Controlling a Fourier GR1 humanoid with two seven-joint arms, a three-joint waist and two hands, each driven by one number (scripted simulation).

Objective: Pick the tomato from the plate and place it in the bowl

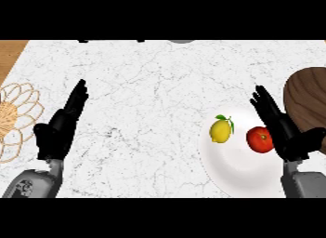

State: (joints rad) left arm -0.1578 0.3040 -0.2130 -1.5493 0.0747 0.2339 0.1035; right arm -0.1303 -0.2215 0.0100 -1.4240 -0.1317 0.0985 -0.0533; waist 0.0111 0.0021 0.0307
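- Right hand [283, 125] low at plate's right edge, fingers straight and relaxed, holding nothing; tips pointing up past plate's far rim.
- White plate [237, 174] as landmark: tomato [260, 139] on its right half, just beside right hand's inner side, maybe touching fingers; cannot tell for sure.
- Lemon [221, 130] on plate too, just left of tomato, small gap between.
- Dark wooden bowl [316, 100] off plate's upper right, behind right hand; likely the target.
- Left hand [61, 125] far left of plate, well apart, fingers straight, resting, empty.
- Woven mat [11, 118] further left of plate, at counter edge, something brown on it.
- Risk: closing from the side could roll tomato left into lemon, knocking both about on plate.
- Risk: round smooth tomato likely to squirt out if fingers curl off-centre.
- Risk: wrong-fruit grab unlikely but possible given lemon so near.
- Risk: carrying toward bowl, forearm or knuckles could clip bowl's near rim, since bowl sits close behind hand.
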